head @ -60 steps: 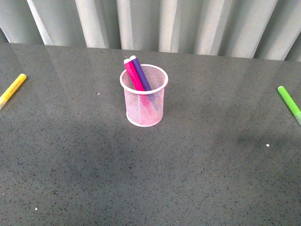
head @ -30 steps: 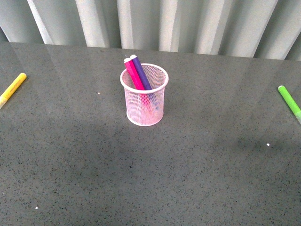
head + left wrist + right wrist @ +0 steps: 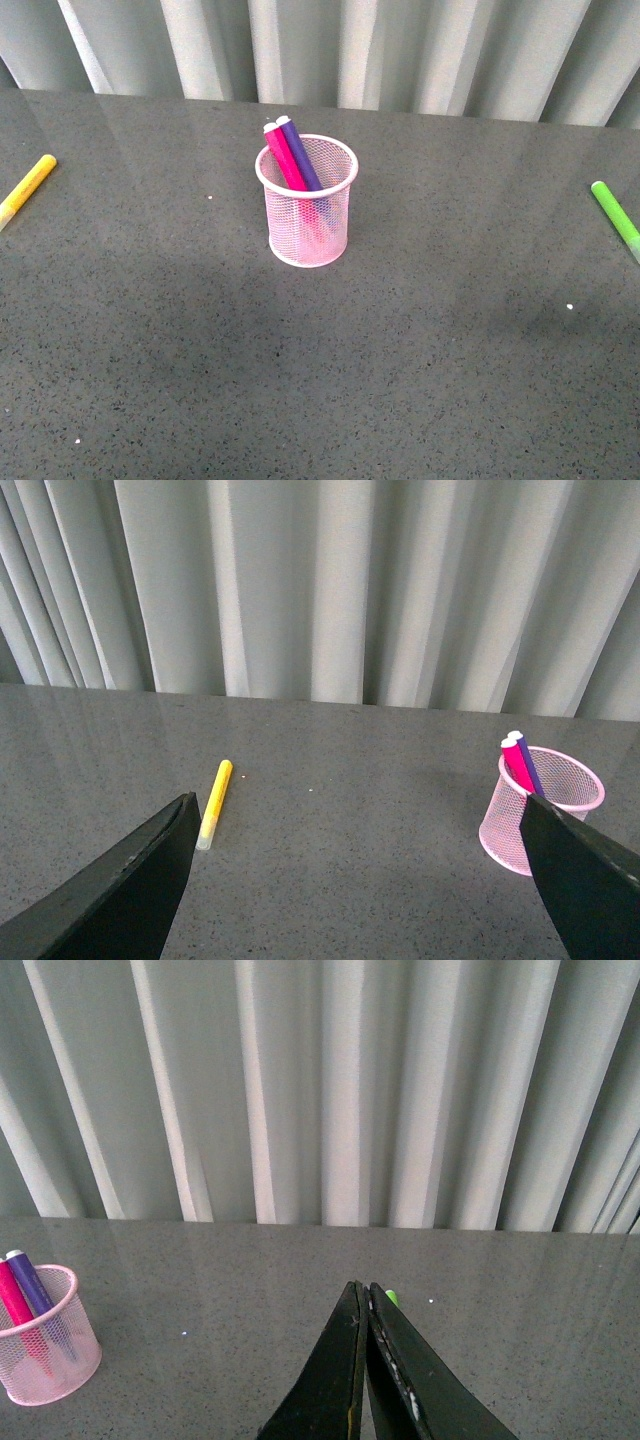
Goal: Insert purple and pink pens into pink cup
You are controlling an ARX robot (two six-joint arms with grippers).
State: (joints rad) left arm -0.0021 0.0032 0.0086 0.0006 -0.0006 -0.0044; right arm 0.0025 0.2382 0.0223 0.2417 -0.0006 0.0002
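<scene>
The pink cup point(image 3: 308, 222) stands upright near the middle of the dark table. Inside it lean the pink pen point(image 3: 283, 160) and the purple pen point(image 3: 299, 155), caps sticking out over the rim. Neither gripper shows in the front view. In the left wrist view the cup point(image 3: 537, 815) with both pens sits partly behind one finger, and my left gripper point(image 3: 360, 825) is open with the yellow marker in view on the table between its fingers. In the right wrist view the cup point(image 3: 48, 1355) stands off to one side, and my right gripper point(image 3: 363, 1286) is shut with nothing in it.
A yellow marker point(image 3: 26, 189) lies at the table's left edge and a lime green marker point(image 3: 615, 218) at the right edge. The green marker's tip point(image 3: 391, 1297) peeks out behind my right fingers. Pale pleated curtain point(image 3: 330, 50) runs along the back.
</scene>
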